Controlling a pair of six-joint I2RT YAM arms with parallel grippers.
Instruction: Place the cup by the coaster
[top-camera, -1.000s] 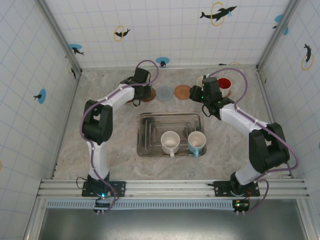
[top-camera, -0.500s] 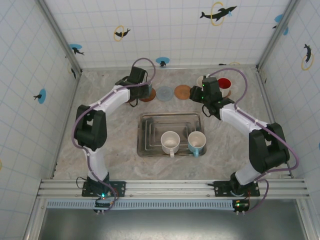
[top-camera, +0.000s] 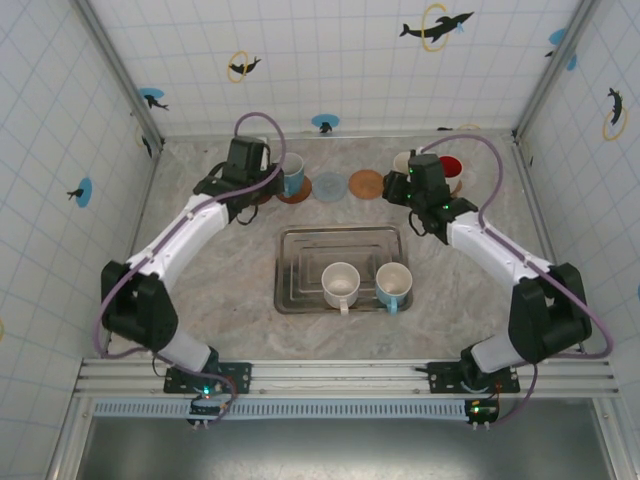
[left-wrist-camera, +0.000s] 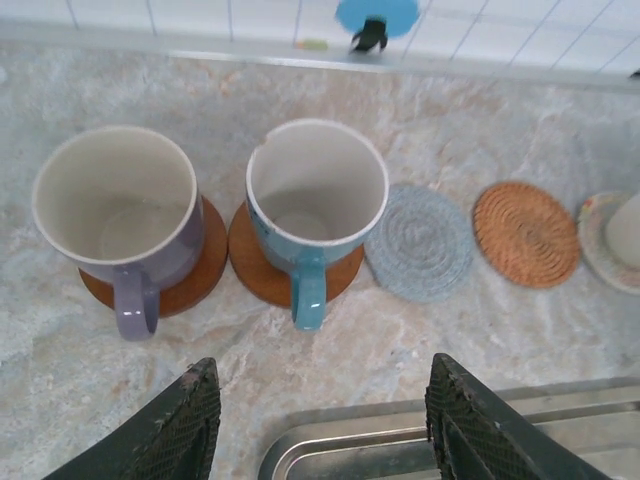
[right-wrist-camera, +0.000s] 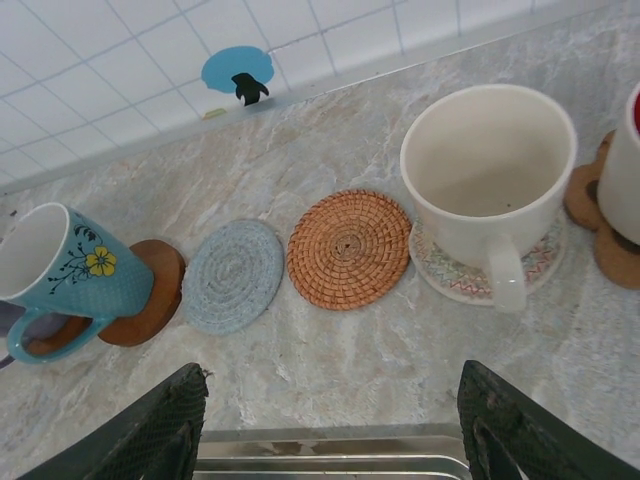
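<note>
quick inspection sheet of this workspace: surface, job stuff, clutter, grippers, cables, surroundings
surface: marble-look table, no spills seen
job's things: teal cup and purple cup sit on wooden coasters; cream cup on patterned coaster; grey coaster and orange woven coaster bare; white cup and blue-banded cup upright in metal tray
clutter: nothing seen
grippers: left gripper open, empty; right gripper open, empty
cables: purple cables looped along both arms
surroundings: tiled walls with dolphin stickers
</note>
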